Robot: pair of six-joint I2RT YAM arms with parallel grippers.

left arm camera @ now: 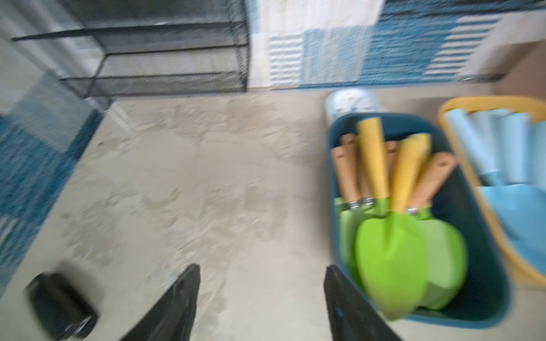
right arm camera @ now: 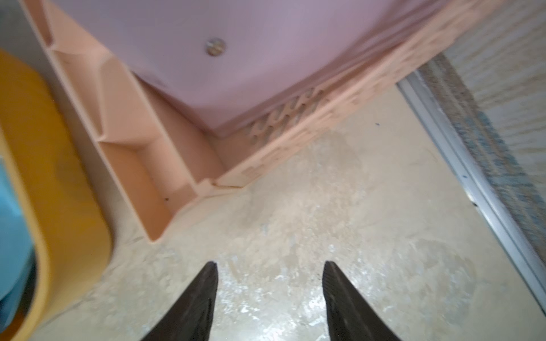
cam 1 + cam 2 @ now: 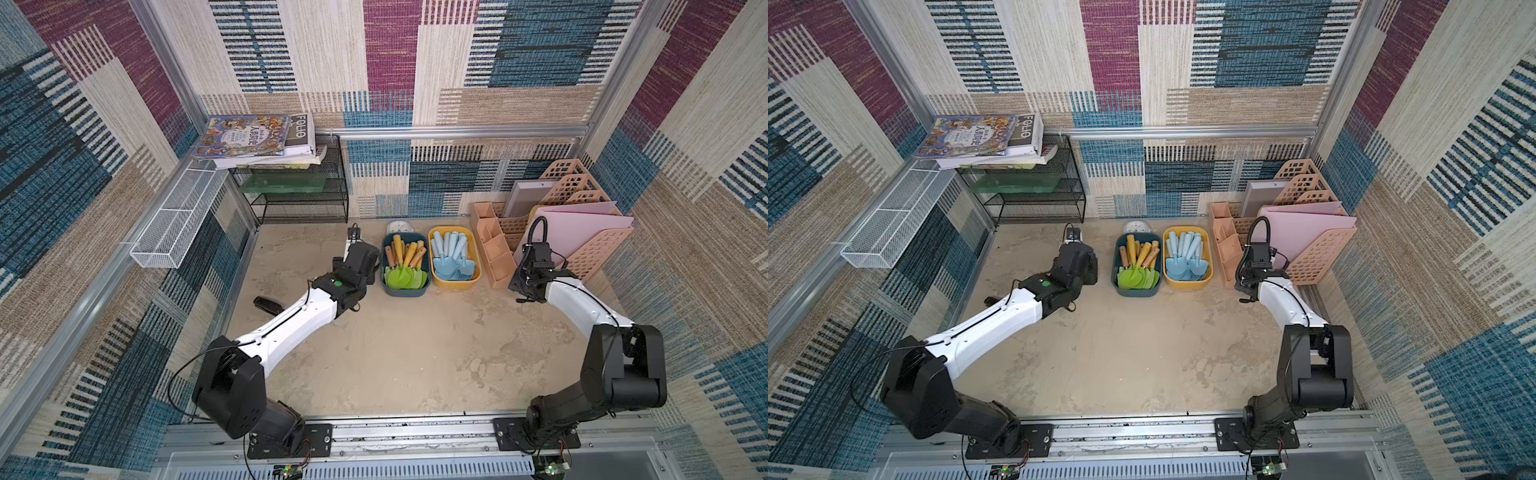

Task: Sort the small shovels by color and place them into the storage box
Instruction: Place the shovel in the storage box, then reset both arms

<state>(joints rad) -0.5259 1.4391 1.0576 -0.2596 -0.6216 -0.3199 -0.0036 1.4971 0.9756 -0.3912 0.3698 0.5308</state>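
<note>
Lime-green shovels [image 1: 390, 257] are lying in the teal bin [image 1: 481, 242] beside our left gripper [image 1: 262, 267], gaping empty; pale-blue shovels [image 1: 520, 206] are filling the yellow bin [image 2: 59, 183] near our right gripper [image 2: 269, 262], likewise gaping.

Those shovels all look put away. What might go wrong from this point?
1. The left gripper hangs open right beside the dark blue bin; a sideways swing might shove it or snag a green shovel blade.
2. The right gripper, also open, sits close to the peach organizer and the yellow bin; a careless pull-back might bump either.
</note>
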